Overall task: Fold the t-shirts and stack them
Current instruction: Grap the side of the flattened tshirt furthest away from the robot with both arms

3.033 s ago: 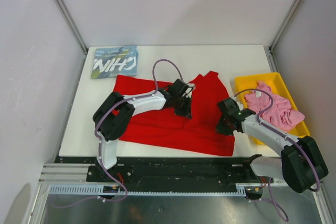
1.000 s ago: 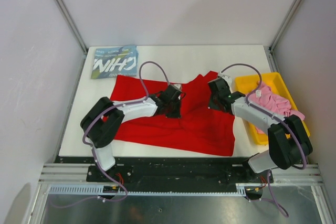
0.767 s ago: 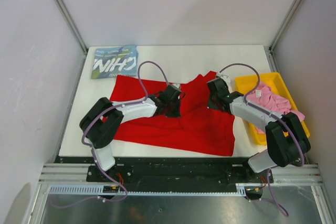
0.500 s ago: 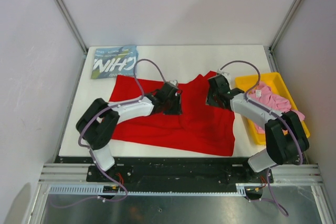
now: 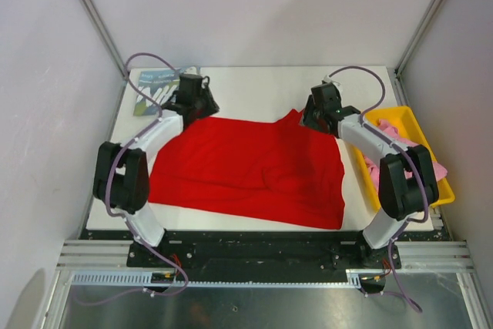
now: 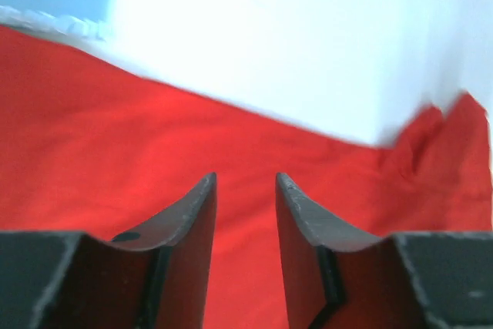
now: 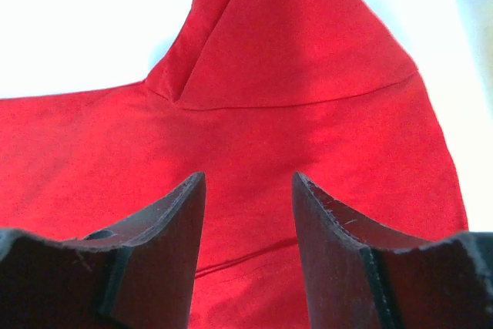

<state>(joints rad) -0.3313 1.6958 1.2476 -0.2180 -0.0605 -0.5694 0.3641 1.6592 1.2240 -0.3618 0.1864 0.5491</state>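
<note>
Basically, the white table (image 5: 254, 86) fills about a quarter of the top view. The red t-shirt (image 5: 246, 167) is next biggest. It's spread flat across the middle of the table, plain side up, w/ a few wrinkles right of centre and a small peak of cloth at its far edge.

The yellow tray (image 5: 402, 117) sits at the table's right edge, just beside the red t-shirt. The pink t-shirt (image 5: 431, 165) lies crumpled inside it, partly hidden by the right arm. The blue t-shirt (image 5: 148, 82) is in the far-left corner, partly covered by the left arm. It's right by the red one's far-left corner; touching or not, can't tell.

The left gripper (image 5: 204, 104) is over the red t-shirt's far-left corner. In its wrist view the left gripper (image 6: 245, 182) has its jaws parted by a narrow gap, nothing btwn them, red cloth below and a bit of blue at top left.

The right gripper (image 5: 314, 119) is at the far edge next to the peak. In its wrist view the right gripper (image 7: 248, 181) has its jaws somewhat wider apart, also empty, w/ a folded red flap just ahead.
</note>
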